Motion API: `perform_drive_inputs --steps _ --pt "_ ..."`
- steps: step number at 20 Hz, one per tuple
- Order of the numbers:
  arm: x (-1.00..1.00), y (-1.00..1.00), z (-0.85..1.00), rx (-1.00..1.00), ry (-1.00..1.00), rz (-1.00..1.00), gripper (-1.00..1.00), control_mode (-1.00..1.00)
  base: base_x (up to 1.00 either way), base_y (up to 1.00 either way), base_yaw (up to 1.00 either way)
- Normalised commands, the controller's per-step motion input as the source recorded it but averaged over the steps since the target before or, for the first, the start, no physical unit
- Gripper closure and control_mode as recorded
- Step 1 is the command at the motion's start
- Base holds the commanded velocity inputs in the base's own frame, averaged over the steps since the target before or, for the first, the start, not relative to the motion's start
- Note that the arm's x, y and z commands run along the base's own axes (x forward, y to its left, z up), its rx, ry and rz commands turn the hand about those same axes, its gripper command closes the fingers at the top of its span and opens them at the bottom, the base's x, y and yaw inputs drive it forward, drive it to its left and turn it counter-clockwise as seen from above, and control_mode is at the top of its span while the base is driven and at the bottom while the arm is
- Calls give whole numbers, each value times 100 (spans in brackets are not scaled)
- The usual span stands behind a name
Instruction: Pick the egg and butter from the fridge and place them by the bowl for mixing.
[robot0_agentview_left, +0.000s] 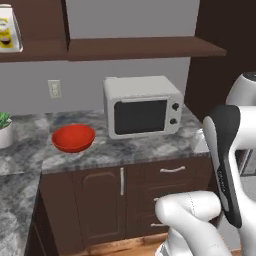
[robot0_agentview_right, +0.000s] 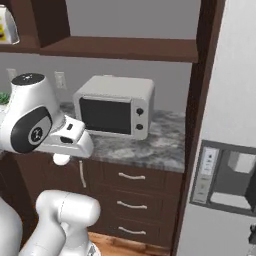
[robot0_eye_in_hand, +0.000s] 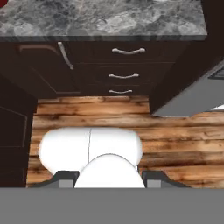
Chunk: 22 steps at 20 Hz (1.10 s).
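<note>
Egg in transit: a small white ball sits pinched between the fingers of the hand, jaws drawn in around it. In the right base view it hangs just under the hand, in front of the dark drawers and level with the bench edge. The hand view looks down past it at the wooden floor.

Fridge stands at far right, grey front with dispenser panel facing the cameras. I cannot tell from here whether a door is ajar.

Bowl, red and glossy, sits on the bench left of the microwave, with the white plant pot further left. Bench around the bowl is bare marble.

Progress, as a judgement:
- egg picked, not yet set down — hand is well apart from the bowl and off to its right
- carry left over the bench and release beside the bowl
- butter: location cannot be told; fetching and placing it is left

Roughly a quarter done.
</note>
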Motion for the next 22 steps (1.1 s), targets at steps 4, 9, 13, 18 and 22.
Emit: perform_drive_inputs --steps 4,9,13,18,22 --pt "0 0 0 0 0 0 100 100 68 32 32" --pt "0 0 0 0 0 0 100 100 44 26 39" --pt "0 0 0 0 0 0 100 100 27 53 33" --pt "0 0 0 0 0 0 100 100 37 48 25" --pt "0 0 0 0 0 0 100 100 45 16 31"
